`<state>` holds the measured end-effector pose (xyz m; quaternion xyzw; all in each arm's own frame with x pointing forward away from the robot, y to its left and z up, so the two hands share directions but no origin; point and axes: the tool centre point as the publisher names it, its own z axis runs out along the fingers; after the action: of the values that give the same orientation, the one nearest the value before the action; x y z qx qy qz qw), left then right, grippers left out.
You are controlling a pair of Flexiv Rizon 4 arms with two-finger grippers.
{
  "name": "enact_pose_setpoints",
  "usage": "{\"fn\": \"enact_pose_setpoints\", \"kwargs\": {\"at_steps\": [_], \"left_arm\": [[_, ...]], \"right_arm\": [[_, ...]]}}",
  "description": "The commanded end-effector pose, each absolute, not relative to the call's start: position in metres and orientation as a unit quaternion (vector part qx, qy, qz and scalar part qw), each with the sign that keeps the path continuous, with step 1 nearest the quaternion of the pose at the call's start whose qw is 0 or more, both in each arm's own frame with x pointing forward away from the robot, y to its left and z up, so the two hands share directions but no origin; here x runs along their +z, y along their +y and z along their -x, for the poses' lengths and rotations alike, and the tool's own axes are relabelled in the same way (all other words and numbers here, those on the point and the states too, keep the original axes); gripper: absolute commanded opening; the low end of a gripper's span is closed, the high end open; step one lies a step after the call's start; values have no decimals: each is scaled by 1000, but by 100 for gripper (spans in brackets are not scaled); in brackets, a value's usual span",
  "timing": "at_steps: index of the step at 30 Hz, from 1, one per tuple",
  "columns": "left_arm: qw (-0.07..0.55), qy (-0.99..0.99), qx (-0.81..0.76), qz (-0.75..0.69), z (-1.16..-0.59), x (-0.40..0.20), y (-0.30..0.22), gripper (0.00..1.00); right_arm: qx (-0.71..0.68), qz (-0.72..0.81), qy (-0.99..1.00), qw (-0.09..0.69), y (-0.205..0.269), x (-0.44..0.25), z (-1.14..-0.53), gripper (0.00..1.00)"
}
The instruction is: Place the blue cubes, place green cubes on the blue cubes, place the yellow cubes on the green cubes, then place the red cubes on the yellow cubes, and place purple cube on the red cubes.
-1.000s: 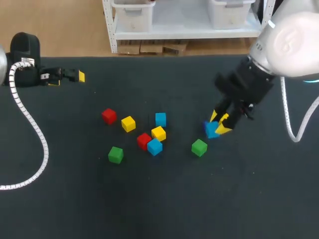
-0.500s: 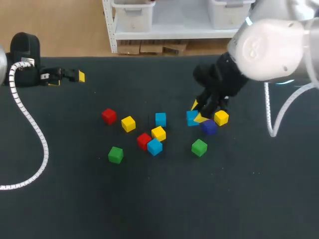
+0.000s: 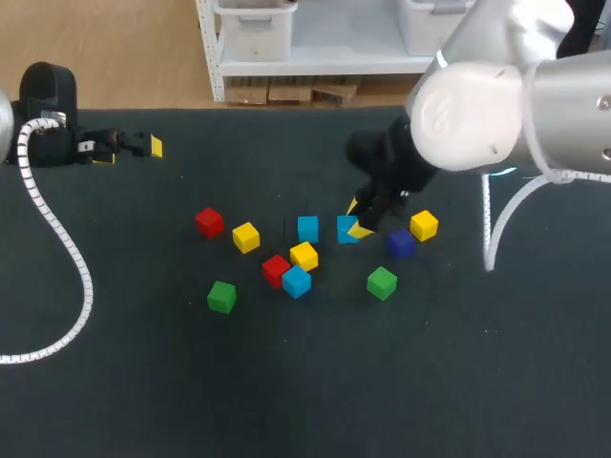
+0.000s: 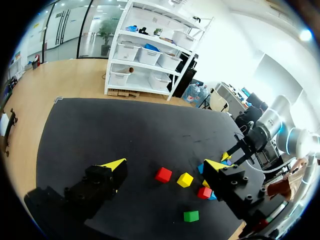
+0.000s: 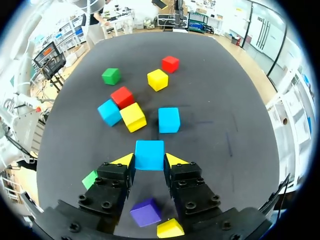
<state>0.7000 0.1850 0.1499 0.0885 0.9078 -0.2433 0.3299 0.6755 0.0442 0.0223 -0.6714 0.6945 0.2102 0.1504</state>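
While the right pincer is clamped on a light-blue plastic cube near the dark counter's middle, a second blue cube lies just ahead of it. The left pincer stands wide at the counter's far-left edge.

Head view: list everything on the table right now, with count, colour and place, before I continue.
Blue cubes: 3, blue; one mid-table, one in the middle cluster, one held.
Green cubes: 2, green; nearest the robot, left and right.
Yellow cubes: 3, yellow; left of centre, cluster, right.
Red cubes: 2, red; left, cluster.
Purple cube: 1, purple; beside the right yellow.
Table: 1, black.
Left end effector: open, far left.
Right end effector: shut on a blue cube.
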Motion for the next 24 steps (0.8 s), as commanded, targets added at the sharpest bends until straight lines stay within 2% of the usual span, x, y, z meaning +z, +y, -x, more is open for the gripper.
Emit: {"fn": "enact_pose_setpoints", "kwargs": {"at_steps": [1,24], "left_arm": [[330,908,-243,-88,-700,150,185,100],[330,908,-243,-88,-700,150,185,100]], "right_arm": [[210,668,697,155,48,15,-678,0],[211,664,699,164,55,3,-693,0]]}}
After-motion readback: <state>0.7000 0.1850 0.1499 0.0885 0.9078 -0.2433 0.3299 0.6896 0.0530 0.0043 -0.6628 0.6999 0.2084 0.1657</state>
